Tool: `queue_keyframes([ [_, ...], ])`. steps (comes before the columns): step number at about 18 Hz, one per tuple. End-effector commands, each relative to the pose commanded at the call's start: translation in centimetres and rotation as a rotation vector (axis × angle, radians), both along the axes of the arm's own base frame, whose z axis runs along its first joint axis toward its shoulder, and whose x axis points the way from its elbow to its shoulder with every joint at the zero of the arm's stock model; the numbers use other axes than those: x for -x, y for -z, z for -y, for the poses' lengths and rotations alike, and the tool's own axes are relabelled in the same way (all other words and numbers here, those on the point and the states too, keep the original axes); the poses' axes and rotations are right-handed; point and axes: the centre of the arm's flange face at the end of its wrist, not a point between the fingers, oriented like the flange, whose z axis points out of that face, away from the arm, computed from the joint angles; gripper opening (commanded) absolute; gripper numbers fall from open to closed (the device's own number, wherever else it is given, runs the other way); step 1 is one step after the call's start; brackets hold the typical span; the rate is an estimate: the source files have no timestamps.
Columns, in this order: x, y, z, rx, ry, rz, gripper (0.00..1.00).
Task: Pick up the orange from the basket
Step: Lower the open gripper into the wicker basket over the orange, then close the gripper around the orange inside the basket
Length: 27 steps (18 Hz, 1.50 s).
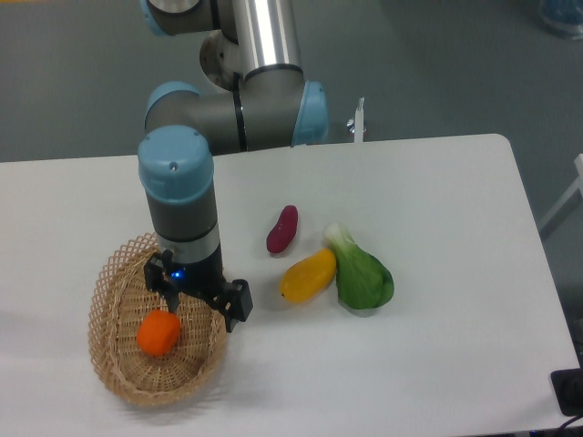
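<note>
Gripper (199, 303) hangs with its fingers spread apart, empty, above the right half of the basket (111, 373), one finger over the inside and the other out by the right rim. It is up and to the right of the orange (158, 332) and not touching it.

Nearest the camera, the basket sits at the table's (437, 364) front left, and the orange lies inside it, slightly left of middle on the woven floor, resting free. By its looks the fruit is light, firm and smooth-skinned, round enough to roll or squirt out of a lopsided pinch. A hold across its widest part, fingers on opposite sides and coming straight down, seems the safest; the shallow rim leaves room for that.

Farther back and right of the basket lie a yellow fruit (308, 275) touching a green vegetable (363, 277), then a purple root (282, 228) beyond them.
</note>
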Motion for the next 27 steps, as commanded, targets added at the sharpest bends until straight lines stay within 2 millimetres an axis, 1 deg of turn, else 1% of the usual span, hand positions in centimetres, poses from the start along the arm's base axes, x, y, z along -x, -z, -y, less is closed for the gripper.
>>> queue_keyframes([
  [3,-1.3,1.2,-0.7,0.016,0.015,0.011,1.00],
  [5,-2.4,3.0,-1.0,0.045,0.025,0.022,1.00],
  [7,-3.1,3.1,-1.1,0.048,0.034,0.023,1.00],
  [10,-3.5,3.6,-1.1,0.057,0.040,0.026,1.00],
  [16,-3.8,3.0,-1.0,0.048,0.044,0.025,1.00],
  [18,-4.3,3.5,-1.2,0.056,0.051,0.027,1.00],
  [20,-4.4,3.5,-1.2,0.056,0.052,0.027,1.00],
  [23,-5.1,3.7,-1.4,0.061,0.063,0.028,1.00],
  [25,-5.1,4.4,-1.5,0.070,0.064,0.032,1.00],
  [27,-5.8,4.8,-1.8,0.075,0.073,0.033,1.00],
])
